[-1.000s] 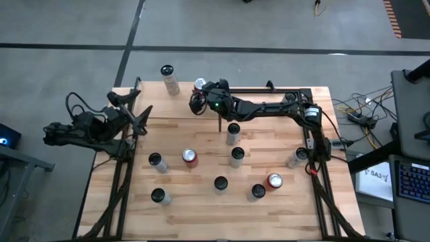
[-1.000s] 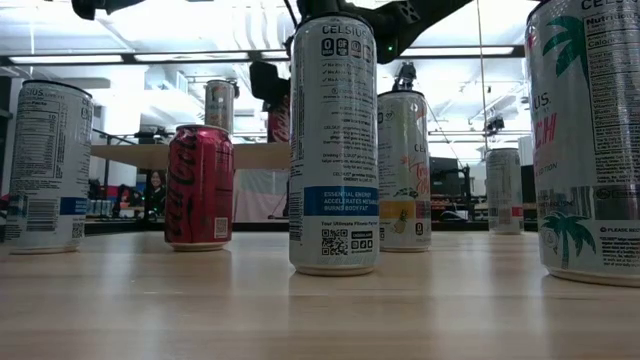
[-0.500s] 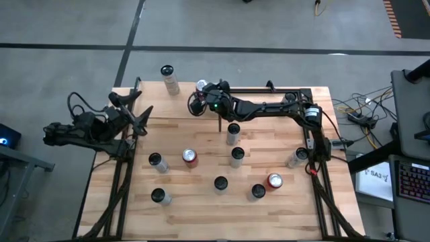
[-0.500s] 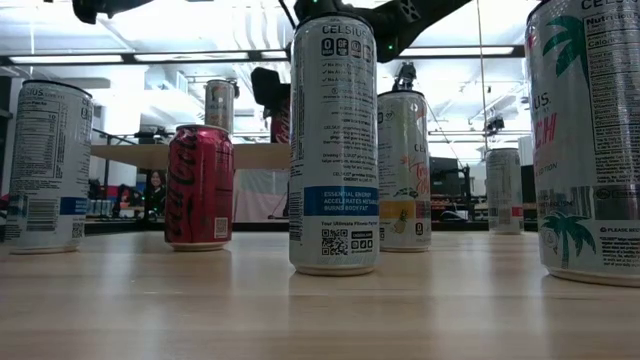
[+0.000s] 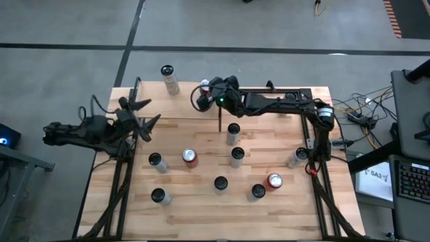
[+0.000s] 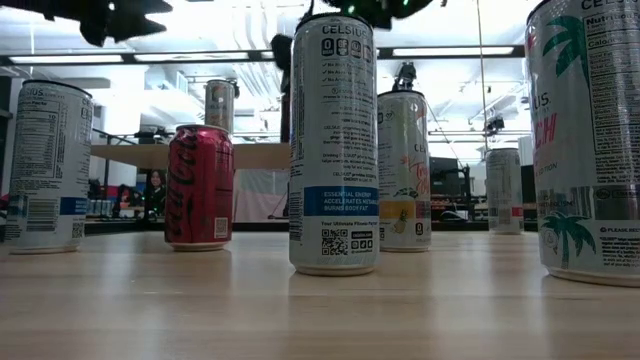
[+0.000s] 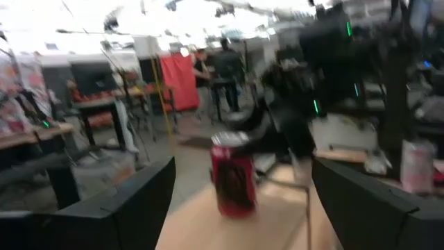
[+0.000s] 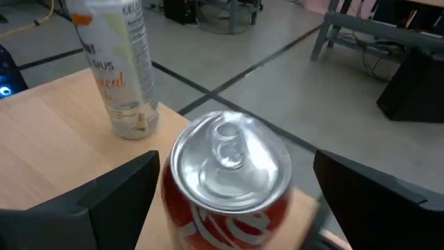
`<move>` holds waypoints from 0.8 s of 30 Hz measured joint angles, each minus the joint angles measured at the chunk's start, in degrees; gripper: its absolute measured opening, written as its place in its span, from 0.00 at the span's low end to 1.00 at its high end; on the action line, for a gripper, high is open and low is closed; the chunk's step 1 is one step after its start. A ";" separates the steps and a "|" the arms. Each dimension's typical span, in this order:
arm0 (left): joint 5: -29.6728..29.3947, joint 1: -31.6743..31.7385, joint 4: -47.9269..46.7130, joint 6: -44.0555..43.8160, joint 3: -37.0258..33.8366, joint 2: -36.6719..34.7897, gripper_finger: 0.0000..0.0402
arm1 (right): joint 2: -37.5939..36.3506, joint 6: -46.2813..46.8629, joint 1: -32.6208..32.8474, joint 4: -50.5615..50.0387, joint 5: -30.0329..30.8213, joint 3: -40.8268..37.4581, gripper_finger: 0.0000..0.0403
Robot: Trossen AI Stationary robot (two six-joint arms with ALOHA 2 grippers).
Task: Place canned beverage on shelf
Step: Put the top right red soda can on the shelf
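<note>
Red aluminium can stands on your pale wood plank shelf at upper centre, beside a tall silver can. Your right gripper straddles it, fingers wide; it looks released. Your left gripper waits wide open, centre-left. Several cans remain below.

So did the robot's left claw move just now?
Yes. In the high view the left gripper has swung farther in over the table, closer to the silver can than a second ago. Its fingers are open and hold nothing.
</note>
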 joint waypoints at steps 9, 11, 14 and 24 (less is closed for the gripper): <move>7.91 0.07 -2.91 0.51 1.13 5.93 0.80 | -5.18 0.00 0.41 -5.50 -15.29 4.83 0.91; 8.13 0.13 -2.98 2.26 1.87 6.91 0.80 | -5.16 0.82 0.07 -5.86 -22.07 6.26 0.86; 8.17 0.24 -2.59 4.91 2.45 8.01 0.80 | -4.45 2.21 -0.30 -6.72 -27.76 8.52 0.74; 15.73 0.42 -2.34 11.27 4.52 9.48 0.78 | 2.54 2.74 -1.95 -22.94 -28.55 20.71 0.20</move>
